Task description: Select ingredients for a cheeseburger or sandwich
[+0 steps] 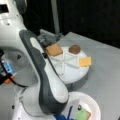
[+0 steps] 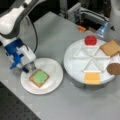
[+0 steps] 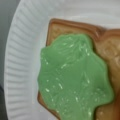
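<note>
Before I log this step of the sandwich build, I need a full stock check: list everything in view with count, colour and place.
toast squares: 2, brown; one on the paper plate, one in the tray
lettuce: 1, green, lying on the plate's toast
tomato: 1, red, tray compartment
cheese: 1, yellow, tray compartment
patty: 1, dark brown, tray's rim
divided tray: 1, white, round
paper plate: 1, white
table: 1, grey
gripper: 1, white and blue, over the plate's edge beside the toast
</note>
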